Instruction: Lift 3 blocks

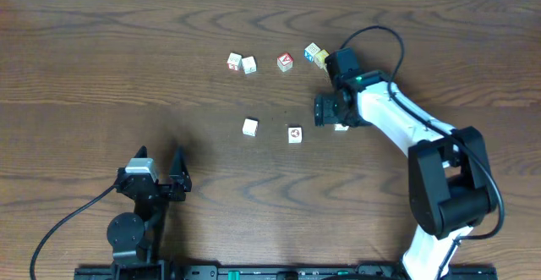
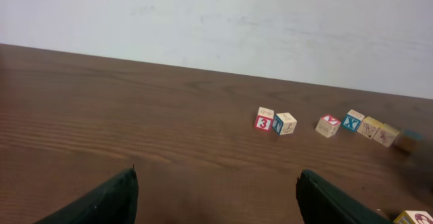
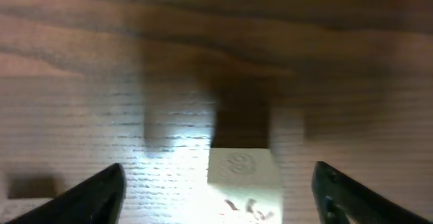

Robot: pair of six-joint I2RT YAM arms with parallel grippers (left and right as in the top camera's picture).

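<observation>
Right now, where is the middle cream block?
Overhead view: the middle cream block lies near centre, between another cream block on its left and the right claw on its right.

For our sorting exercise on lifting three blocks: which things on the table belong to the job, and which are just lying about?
Job: left cream block; middle cream block; right cream block.
Lying about: red 3 cube; blue-edged cube; red-topped cube; blue X cube; yellowish cube.
</observation>
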